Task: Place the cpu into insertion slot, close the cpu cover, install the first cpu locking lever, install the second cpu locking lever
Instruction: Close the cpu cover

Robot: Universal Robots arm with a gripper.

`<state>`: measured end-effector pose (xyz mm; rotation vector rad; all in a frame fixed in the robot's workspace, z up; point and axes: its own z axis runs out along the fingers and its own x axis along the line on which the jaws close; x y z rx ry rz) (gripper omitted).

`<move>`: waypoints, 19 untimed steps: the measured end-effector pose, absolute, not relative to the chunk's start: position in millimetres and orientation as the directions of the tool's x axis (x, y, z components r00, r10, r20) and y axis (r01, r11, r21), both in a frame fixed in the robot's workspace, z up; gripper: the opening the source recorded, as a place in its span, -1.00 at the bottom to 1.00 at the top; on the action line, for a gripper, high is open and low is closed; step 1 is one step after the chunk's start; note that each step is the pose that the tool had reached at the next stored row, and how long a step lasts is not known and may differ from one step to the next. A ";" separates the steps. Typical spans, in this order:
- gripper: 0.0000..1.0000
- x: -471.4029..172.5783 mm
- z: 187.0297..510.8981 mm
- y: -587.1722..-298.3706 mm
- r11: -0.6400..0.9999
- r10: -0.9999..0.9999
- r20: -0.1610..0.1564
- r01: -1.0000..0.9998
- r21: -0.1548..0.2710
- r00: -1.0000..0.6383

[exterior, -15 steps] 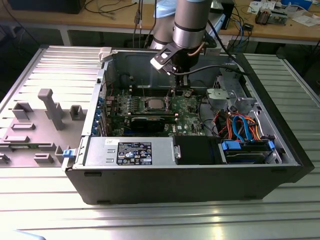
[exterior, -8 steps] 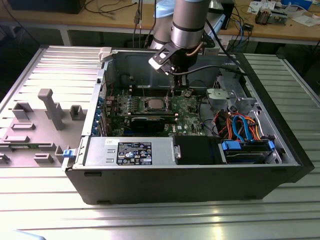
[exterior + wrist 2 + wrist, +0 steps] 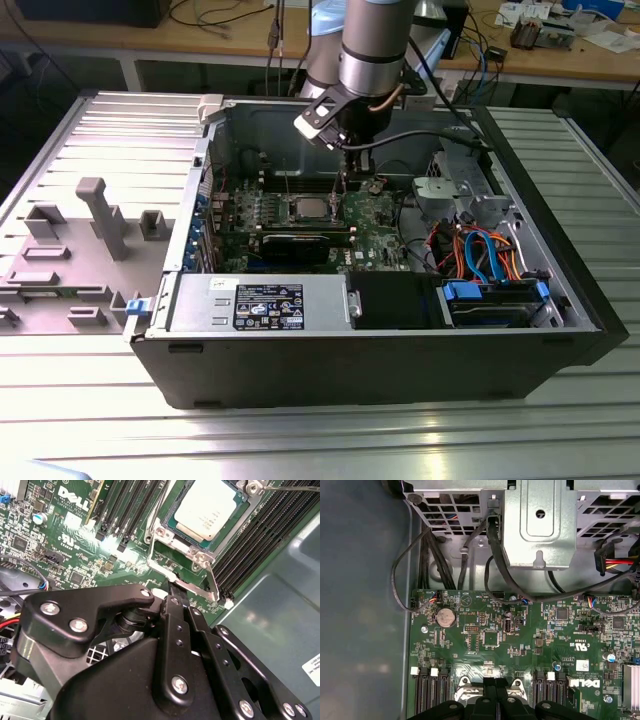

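The cpu (image 3: 207,511) lies flat in the insertion slot (image 3: 172,519), its silver top showing; in the exterior view the cpu (image 3: 307,208) sits mid-board inside the open case. The silver cpu cover (image 3: 186,550) appears to stand open beside the chip, with a metal tab (image 3: 202,582) sticking out at its near edge. A thin wire locking lever (image 3: 287,487) runs past the socket's far corner. My gripper (image 3: 173,587) (image 3: 494,682) (image 3: 349,190) is shut, its black fingertips together right at that tab. I cannot tell whether they pinch anything.
Black memory slots (image 3: 260,535) flank the socket on both sides. A long black expansion card (image 3: 300,243), the power-supply box (image 3: 260,300), a metal drive cage (image 3: 535,525) and loose cables (image 3: 480,250) crowd the case. A grey fixture tray (image 3: 100,215) lies at the exterior view's left.
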<state>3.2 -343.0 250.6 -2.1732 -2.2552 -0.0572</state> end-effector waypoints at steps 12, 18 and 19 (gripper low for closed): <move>-0.79 -2.9 250.6 -343.0 0.037 0.999 0.032 0.999 0.020 -0.037; -0.79 -6.9 250.6 -343.0 0.037 0.999 0.032 0.999 0.020 -0.037; -0.79 -7.4 250.6 -343.0 0.037 0.999 0.032 0.999 0.020 -0.037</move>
